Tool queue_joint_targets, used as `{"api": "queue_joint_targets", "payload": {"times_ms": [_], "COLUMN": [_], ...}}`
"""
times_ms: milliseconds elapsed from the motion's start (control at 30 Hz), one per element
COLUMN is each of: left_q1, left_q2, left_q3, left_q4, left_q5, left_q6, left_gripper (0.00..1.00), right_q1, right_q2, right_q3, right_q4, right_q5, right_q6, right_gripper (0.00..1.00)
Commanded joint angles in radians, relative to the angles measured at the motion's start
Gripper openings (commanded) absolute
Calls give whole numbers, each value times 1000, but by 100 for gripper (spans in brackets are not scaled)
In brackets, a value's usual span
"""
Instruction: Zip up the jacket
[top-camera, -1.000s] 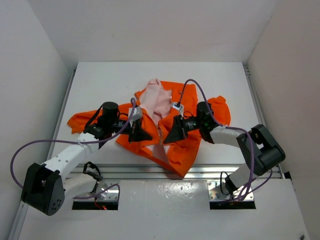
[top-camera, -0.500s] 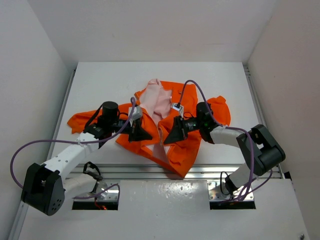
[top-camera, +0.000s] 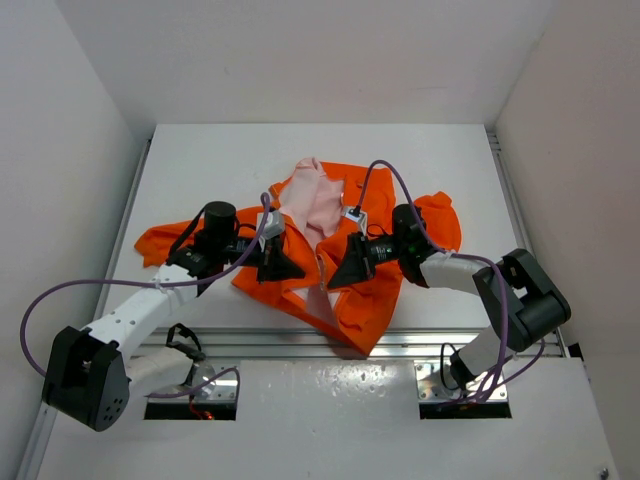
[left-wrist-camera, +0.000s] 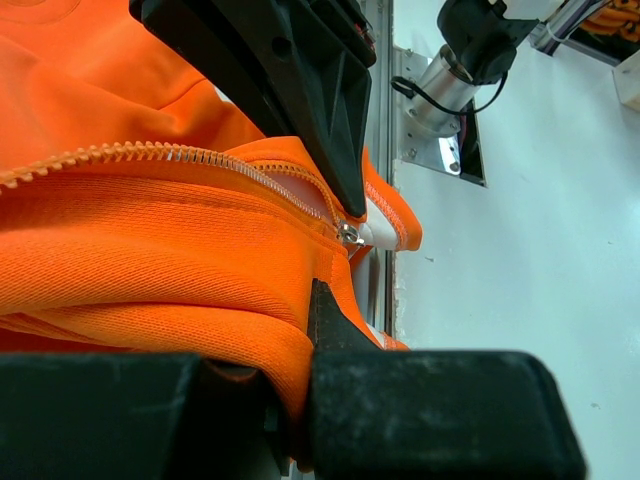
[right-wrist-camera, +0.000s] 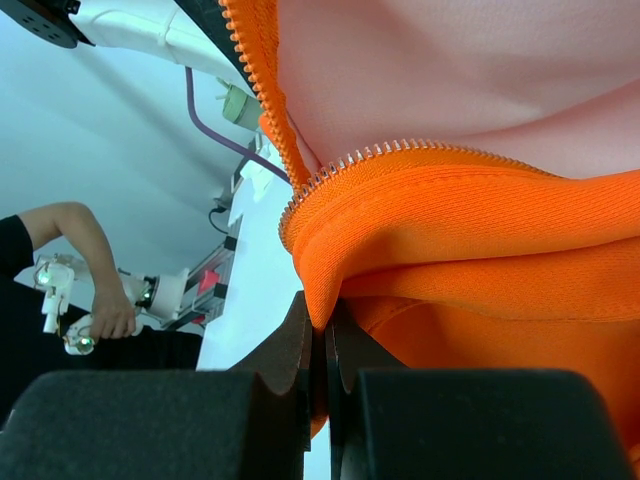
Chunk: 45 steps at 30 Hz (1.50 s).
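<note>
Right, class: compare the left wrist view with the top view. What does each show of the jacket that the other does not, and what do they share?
Only the left wrist view: the zipper teeth close up, ending at a small metal part.
Only the top view: the whole jacket, with a sleeve stretched out to the side, and the right gripper.
Both: the left gripper pinching orange fabric by the front opening.

Orange jacket (top-camera: 372, 298), pale pink lining (top-camera: 316, 206)
</note>
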Motion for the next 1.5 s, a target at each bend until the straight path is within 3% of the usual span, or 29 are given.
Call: {"api": "queue_joint_targets", "payload": {"times_ms": [0,1033,1467], "left_q1": [-7,-26,-46], "left_q2": [-15,-16,-7], "left_q3": [44,17,27], "left_q4": [60,11,-72], "left_q5": [47,88,79], "left_q6": [9,59,167], "left_gripper": [0,0,0], "right_q1": [11,-24,-10], "right_q2": [-16,22,15], "right_q3": [32,78,57], "right_q4": [83,96,230], "right_q5": [-10,29,-9], "right_q6": [-15,39,123], "right_gripper": [0,0,0]}}
